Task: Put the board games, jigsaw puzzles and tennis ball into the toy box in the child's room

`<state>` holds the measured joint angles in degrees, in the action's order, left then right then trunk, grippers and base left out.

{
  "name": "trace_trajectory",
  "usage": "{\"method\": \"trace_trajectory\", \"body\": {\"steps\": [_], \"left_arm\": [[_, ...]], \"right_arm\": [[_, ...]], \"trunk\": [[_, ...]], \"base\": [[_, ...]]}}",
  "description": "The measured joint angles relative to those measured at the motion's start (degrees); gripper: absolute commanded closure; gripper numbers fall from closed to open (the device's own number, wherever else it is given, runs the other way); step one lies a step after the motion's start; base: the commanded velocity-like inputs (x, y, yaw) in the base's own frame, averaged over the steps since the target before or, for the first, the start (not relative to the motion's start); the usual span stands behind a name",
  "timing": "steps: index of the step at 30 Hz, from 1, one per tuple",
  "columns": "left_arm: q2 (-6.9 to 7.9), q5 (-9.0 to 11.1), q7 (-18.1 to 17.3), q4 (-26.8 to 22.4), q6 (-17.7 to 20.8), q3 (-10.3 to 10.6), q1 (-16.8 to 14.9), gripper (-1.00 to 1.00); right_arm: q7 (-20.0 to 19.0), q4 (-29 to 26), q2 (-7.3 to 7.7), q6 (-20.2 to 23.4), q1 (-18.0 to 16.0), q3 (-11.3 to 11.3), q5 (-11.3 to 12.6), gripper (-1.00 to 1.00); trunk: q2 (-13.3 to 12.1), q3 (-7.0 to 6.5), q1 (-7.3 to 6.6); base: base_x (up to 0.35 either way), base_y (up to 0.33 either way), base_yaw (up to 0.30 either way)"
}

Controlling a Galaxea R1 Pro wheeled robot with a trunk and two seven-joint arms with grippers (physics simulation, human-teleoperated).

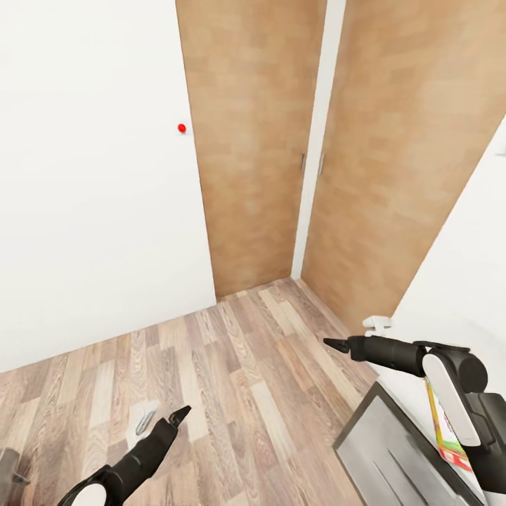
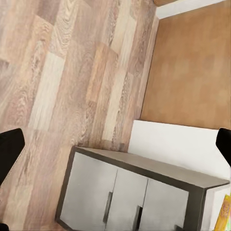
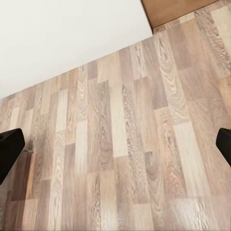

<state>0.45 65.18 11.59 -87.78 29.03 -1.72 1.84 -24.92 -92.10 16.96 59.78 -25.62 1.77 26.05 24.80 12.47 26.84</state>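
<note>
Both grippers hang spread wide and empty over the wood floor (image 1: 232, 393): the left gripper (image 1: 179, 414) low, the right gripper (image 1: 337, 344) beside the table (image 1: 379, 429). A bright board game (image 1: 446, 429) lies on that table.

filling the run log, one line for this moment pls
phase: in transit | left gripper: open, empty, over wood floor | right gripper: open, empty | table at lower right | board game edge visible

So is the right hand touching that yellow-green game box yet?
Cannot tell. In the head view the right hand points over the floor, but the forearm overlaps the game box, hiding any gap.
</note>
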Motion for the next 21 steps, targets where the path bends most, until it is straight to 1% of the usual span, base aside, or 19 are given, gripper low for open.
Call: {"method": "trace_trajectory", "body": {"steps": [1, 2, 5, 8, 11, 18, 21], "left_arm": [[0.02, 0.18, 0.23, -0.14, -0.03, -0.43, 0.04, -1.0], [0.01, 0.2, 0.24, -0.14, -0.03, -0.45, 0.04, -1.0], [0.04, 0.63, 0.7, -0.28, 0.0, -2.17, 0.11, -1.0], [0.05, 0.78, 0.8, -0.26, 0.04, -2.75, 0.13, -1.0], [0.06, 0.98, 1.01, -0.17, 0.12, -4.11, 0.16, -1.0], [0.07, 1.17, 1.12, -0.05, 0.18, -5.4, 0.23, -1.0], [0.09, 1.3, 1.14, -0.04, 0.24, -5.65, 0.25, -1.0]], "right_arm": [[0.0, 0.0, 0.0, 0.0, -0.02, 0.0, 0.0, -1.0], [0.0, 0.0, 0.0, 0.0, -0.02, 0.0, 0.0, -1.0], [0.01, 0.0, 0.0, 0.0, -0.05, 0.0, 0.0, -1.0], [0.01, 0.0, 0.0, 0.0, -0.06, 0.0, 0.0, -1.0], [0.01, 0.0, 0.0, 0.0, -0.08, 0.0, 0.0, -1.0], [0.02, 0.01, 0.0, 0.0, -0.09, 0.0, 0.0, -1.0], [0.02, 0.02, 0.0, 0.0, -0.09, 0.0, -0.01, -1.0]], "trunk": [[0.4, 0.17, 0.22], [0.8, 0.34, 0.44], [2.01, 0.86, 1.1], [3.22, 1.39, 1.76], [4.43, 1.93, 2.42], [7.24, 3.18, 3.96], [8.45, 3.72, 4.62]], "base": [[0.0, 0.0, 0.268], [0.0, 0.0, 0.273], [0.0, 0.0, 0.28], [0.0, 0.0, 0.284], [0.0, 0.0, 0.289], [0.0, 0.0, 0.293], [0.0, 0.0, 0.295]]}}
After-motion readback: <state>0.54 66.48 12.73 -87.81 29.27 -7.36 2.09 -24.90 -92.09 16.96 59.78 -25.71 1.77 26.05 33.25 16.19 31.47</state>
